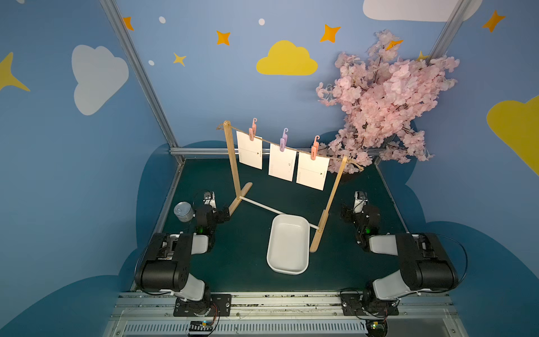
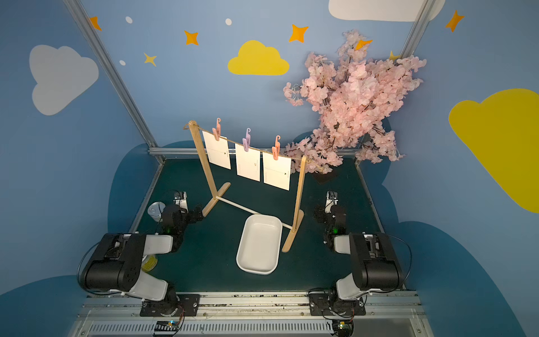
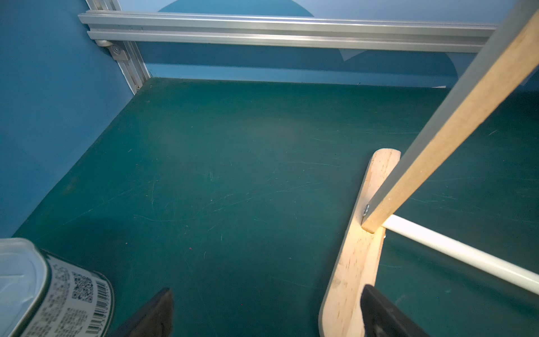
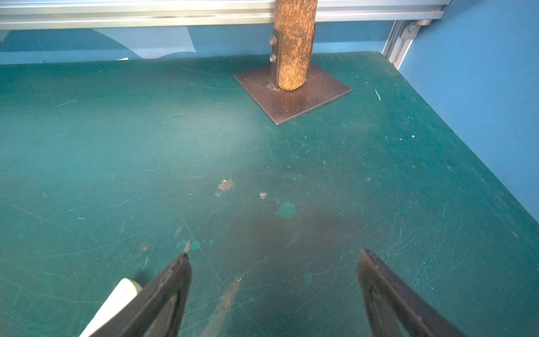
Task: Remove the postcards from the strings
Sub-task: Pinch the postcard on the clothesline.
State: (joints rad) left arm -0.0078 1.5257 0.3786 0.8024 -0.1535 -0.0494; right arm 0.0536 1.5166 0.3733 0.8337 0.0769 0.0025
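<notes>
You've freed none: three white paper postcards (image 1: pixel 280 166) hang on brown jute twine (image 1: pixel 271 142) above your open, empty left hand (image 3: pixel 267 291) and right hand (image 4: pixel 274 254).

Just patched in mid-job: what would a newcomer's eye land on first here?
Three white postcards hang mid-table from a twine between two wooden posts, each under a pink or purple clothespin. A big pink blossom tree fills the far right corner, and an empty white tray lies in front, by the posts' feet. The left end effector and right end effector sit open, low at either side.
</notes>
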